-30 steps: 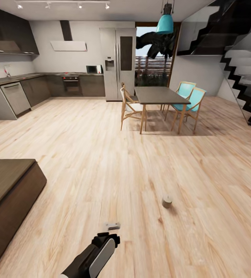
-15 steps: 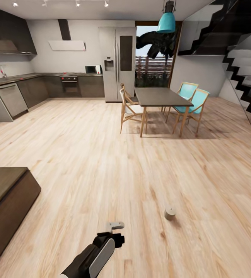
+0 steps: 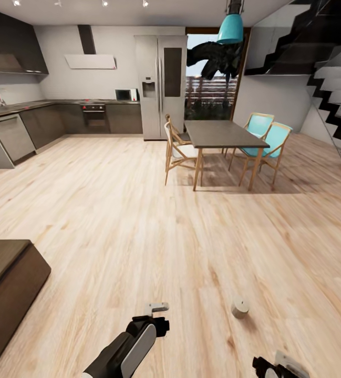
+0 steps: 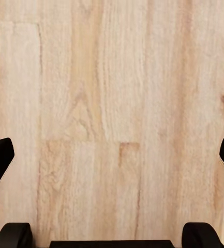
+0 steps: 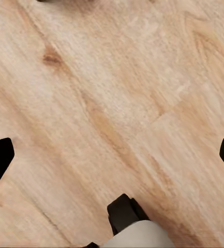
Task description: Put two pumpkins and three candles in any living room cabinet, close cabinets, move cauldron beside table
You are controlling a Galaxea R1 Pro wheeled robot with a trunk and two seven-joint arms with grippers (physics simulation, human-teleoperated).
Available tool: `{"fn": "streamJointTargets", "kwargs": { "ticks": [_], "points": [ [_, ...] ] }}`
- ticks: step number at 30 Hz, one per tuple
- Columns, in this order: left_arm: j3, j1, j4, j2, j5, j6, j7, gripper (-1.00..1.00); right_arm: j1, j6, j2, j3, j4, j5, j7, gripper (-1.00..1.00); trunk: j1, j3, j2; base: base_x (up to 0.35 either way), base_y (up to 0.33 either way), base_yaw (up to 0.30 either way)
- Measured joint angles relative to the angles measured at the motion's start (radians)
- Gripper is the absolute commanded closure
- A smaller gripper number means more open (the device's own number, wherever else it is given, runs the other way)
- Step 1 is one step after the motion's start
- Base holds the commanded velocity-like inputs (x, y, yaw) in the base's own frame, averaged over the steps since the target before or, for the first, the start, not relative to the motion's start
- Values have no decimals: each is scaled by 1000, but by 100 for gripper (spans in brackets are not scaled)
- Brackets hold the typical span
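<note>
Candle (image 3: pixel 239 307) upright on floor (image 3: pixel 138 220), lower right of centre, axis vertical, wick up. Cabinet (image 3: pixel 4 283) at lower left. Left gripper (image 4: pixel 112 155) and right gripper (image 5: pixel 112 155) spread apart, empty.

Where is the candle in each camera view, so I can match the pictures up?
Head view: candle stands on the floor, low and right of centre, ahead of the right hand.
Left wrist view: bare floor planks between the left hand's open fingers.
Right wrist view: floor planks; a dark sliver at the edge, too cropped to name.
Shared landmark: the light wood floor.
</note>
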Motion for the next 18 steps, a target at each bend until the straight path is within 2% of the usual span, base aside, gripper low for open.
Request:
{"fn": "streamJointTargets", "kwargs": {
  "ticks": [3,7,9,12,18],
  "points": [
    [0,0,0,0,1,0,0,-100,-84,102,-7,-6,8,1,2,-100,0,0,0,309,1,0],
    [-1,0,-2,0,1,1,-1,-100,-172,153,-8,-6,15,-1,2,-100,0,0,0,306,0,0],
    [-1,0,-3,0,1,1,-1,-100,-217,203,-8,-3,25,0,-1,-100,0,0,0,302,-7,0],
    [-1,0,-4,-1,1,2,-2,-100,-256,254,-8,-2,34,2,-4,-100,0,0,0,298,-57,0],
    [-2,0,-5,-9,0,2,-2,-100,-341,306,-1,4,101,3,-5,-100,0,0,0,255,-157,0]
  ]
}}
